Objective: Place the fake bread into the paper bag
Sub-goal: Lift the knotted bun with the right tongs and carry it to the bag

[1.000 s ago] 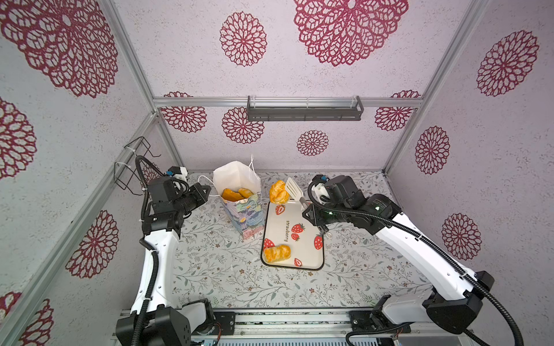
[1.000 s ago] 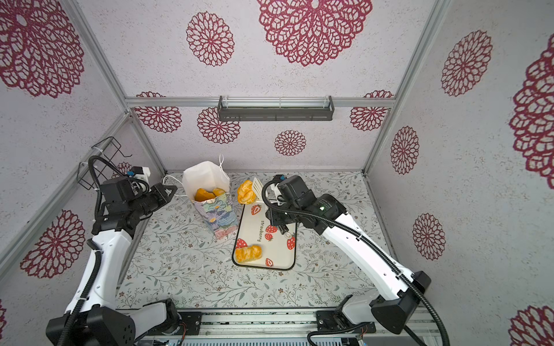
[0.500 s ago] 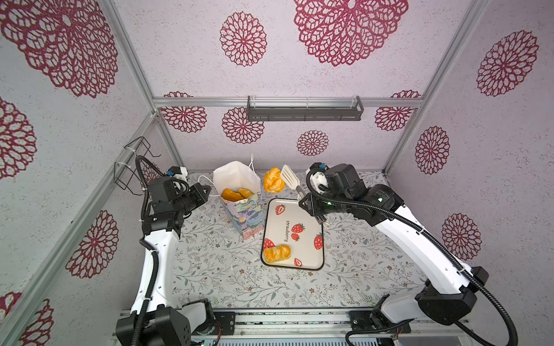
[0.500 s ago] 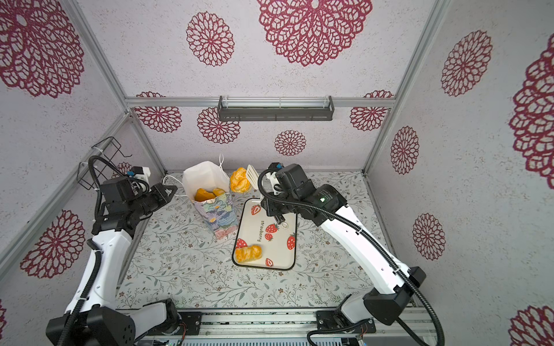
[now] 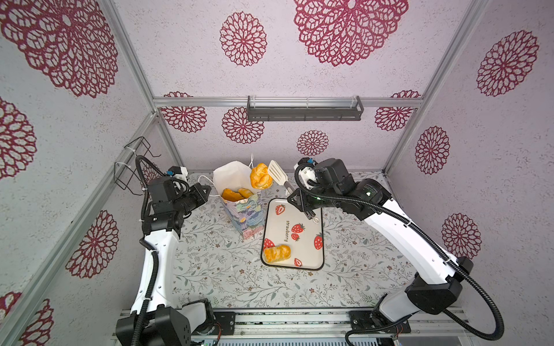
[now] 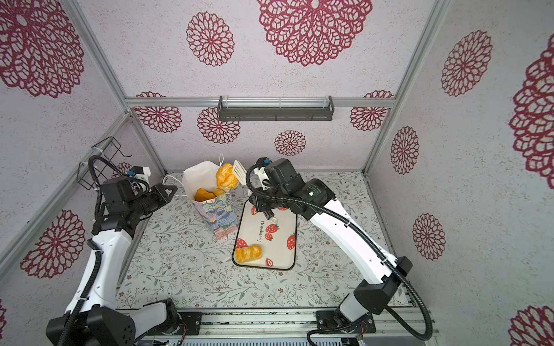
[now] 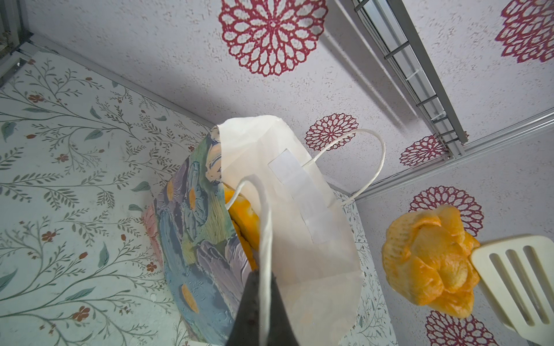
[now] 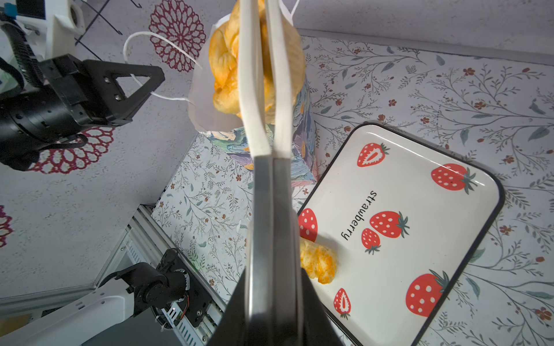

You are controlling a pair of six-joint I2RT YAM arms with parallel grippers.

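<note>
Left arm (image 5: 158, 254) and right arm (image 5: 403, 233) are both wearing smooth white shells between chunky black joint housings. Black ribbed cable hoses (image 5: 482, 302) are looping outside each arm. A small green light (image 5: 368, 193) is glowing on 1 black housing of the right arm. White wrist camera mounts (image 5: 180, 171) are carrying blue plugs. In the right wrist view the left jaws are showing as black hollow triangles with 2 silver screws.

The right tool (image 5: 300, 201) swings left and away: the roll (image 5: 261, 180) pinched in its tongs (image 5: 278, 177), earlier above the tray's (image 5: 303, 239) far end, now hangs at the bag's (image 5: 230, 176) open rim.
</note>
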